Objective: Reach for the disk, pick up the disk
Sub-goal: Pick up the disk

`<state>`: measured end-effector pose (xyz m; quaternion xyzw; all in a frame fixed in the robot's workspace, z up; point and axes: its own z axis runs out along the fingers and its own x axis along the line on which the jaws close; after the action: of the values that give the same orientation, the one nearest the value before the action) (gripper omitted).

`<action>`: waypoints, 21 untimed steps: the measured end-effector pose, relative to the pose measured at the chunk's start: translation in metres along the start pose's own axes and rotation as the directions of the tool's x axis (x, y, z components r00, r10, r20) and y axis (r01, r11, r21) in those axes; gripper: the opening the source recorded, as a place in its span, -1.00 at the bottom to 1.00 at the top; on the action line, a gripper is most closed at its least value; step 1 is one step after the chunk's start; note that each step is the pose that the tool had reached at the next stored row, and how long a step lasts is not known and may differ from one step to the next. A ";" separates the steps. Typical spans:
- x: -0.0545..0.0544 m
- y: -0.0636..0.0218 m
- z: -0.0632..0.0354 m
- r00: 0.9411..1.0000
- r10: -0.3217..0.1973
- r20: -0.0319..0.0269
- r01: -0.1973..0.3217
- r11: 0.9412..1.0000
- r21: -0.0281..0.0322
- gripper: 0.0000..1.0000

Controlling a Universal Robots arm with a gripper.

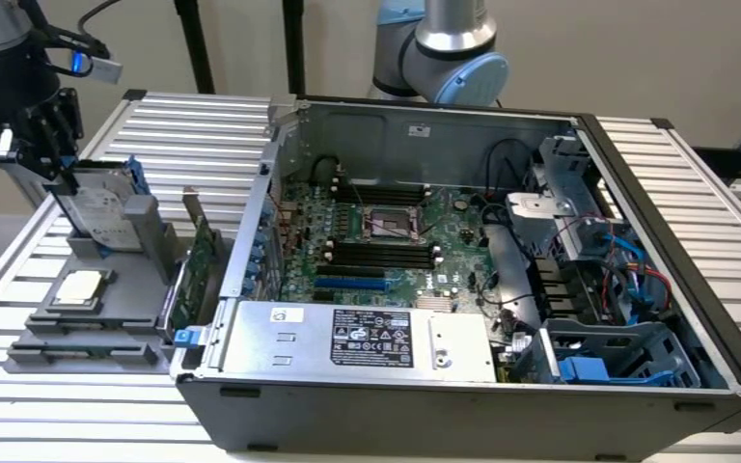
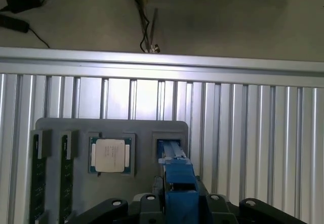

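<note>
The disk [image 1: 92, 204], a silver-grey drive with blue rails, stands on edge in a slot of the grey holder tray [image 1: 88, 333] at the exterior view's left. My gripper [image 1: 59, 178] comes down on the disk's upper edge, with its fingers on either side. In the wrist view the disk's blue rail [image 2: 179, 176] runs up between the black fingers of the gripper [image 2: 179, 204], which is shut on it. The disk's lower end still sits in the tray's slot [image 2: 169, 145].
A small square silver chip [image 1: 78, 287] lies in the tray, with memory sticks [image 2: 38, 183] beside it. A green card [image 1: 197, 260] stands upright at the tray's edge. The open computer case [image 1: 474, 405] with its silver power supply [image 1: 358, 338] lies right of the tray on the slatted aluminium table [image 1: 679, 174].
</note>
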<state>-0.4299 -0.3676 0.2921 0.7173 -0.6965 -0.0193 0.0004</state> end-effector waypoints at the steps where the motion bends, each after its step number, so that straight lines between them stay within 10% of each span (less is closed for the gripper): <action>1: 0.000 0.0000 0.0000 1.000 0.000 0.000 0.000 1.000 0.000 -0.34; 14: 0.000 0.0001 -0.0008 1.000 0.000 0.000 0.000 1.000 0.001 -0.34; 21: 0.000 0.0006 -0.0212 1.000 0.000 0.000 0.000 1.000 0.000 -0.34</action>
<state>-0.4299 -0.3678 0.3133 0.7173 -0.6965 -0.0192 0.0003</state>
